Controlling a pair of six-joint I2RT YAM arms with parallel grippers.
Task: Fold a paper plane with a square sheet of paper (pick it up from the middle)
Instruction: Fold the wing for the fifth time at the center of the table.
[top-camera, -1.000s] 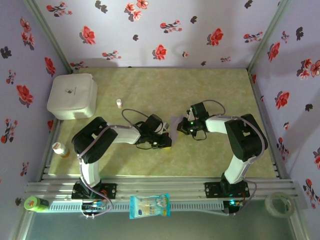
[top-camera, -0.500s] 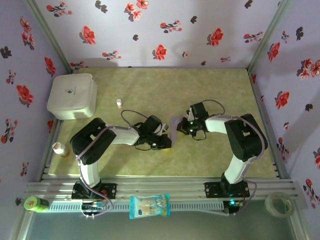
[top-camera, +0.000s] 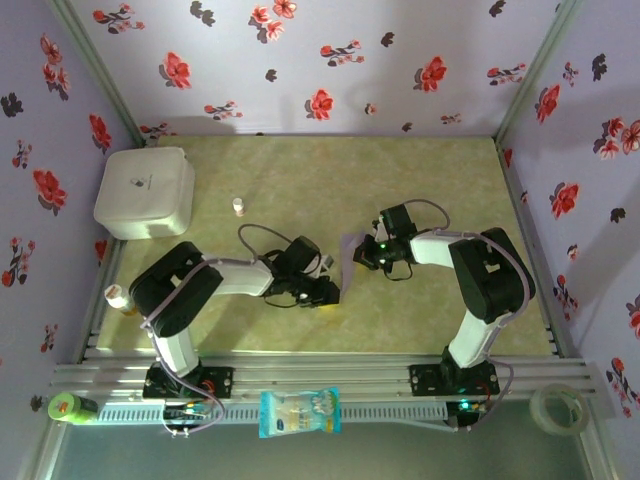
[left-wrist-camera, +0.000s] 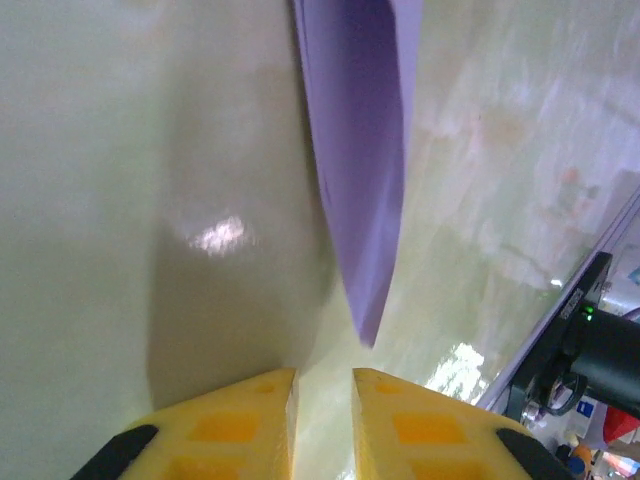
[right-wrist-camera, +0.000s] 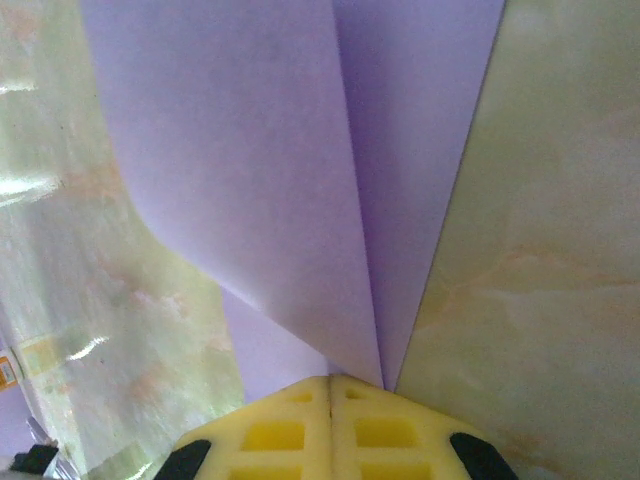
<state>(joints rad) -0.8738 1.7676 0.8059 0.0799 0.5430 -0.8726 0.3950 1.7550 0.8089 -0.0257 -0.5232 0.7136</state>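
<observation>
The pale-lilac sheet of paper (top-camera: 350, 258), folded into long narrow flaps, stands on edge at mid-table between the two grippers. My right gripper (top-camera: 366, 254) is shut on one end of it; in the right wrist view the flaps (right-wrist-camera: 300, 180) fan out from the closed yellow fingers (right-wrist-camera: 330, 380). My left gripper (top-camera: 332, 291) sits just below and left of the paper. In the left wrist view its fingers (left-wrist-camera: 323, 375) stand slightly open with bare table between them. The paper's pointed tip (left-wrist-camera: 368, 320) hangs a little ahead of them, untouched.
A white rounded box (top-camera: 145, 192) stands at the back left, with a small bottle (top-camera: 238, 205) to its right. A white-topped orange bottle (top-camera: 120, 298) sits at the left edge. A blue-and-white packet (top-camera: 299, 412) and a tape roll (top-camera: 557, 408) lie on the near rail.
The left gripper's fingers have parted and let go of the paper, and it has drawn back slightly toward the near edge. The right gripper has kept its hold and not moved.
</observation>
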